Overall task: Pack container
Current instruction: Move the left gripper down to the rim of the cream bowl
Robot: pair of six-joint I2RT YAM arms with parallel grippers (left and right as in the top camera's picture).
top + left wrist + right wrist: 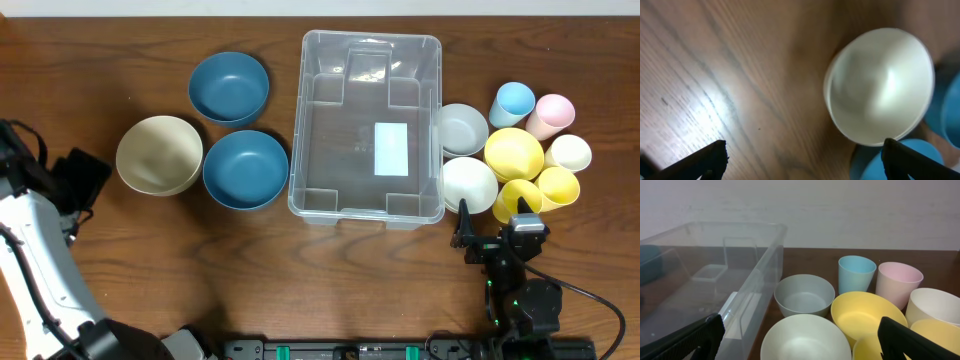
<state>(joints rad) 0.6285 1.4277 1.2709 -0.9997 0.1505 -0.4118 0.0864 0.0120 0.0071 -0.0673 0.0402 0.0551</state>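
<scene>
Left gripper point(807, 157): jaws standing apart | right gripper point(800, 330): jaws standing apart, sitting nearer | container point(340, 130): lying empty, forward-left of it, long axis running fore-aft.

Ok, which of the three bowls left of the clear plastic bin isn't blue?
The cream round bowl, farthest left; the two blue bowls sit between it and the clear bin.

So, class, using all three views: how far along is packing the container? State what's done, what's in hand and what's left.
Done: nothing; the container holds only its white label. In hand: nothing; the left tool is open near the beige bowl, and the right tool is open near the white bowl. Left: everything, including the blue bowls, grey bowl, yellow bowl and cups.
</scene>
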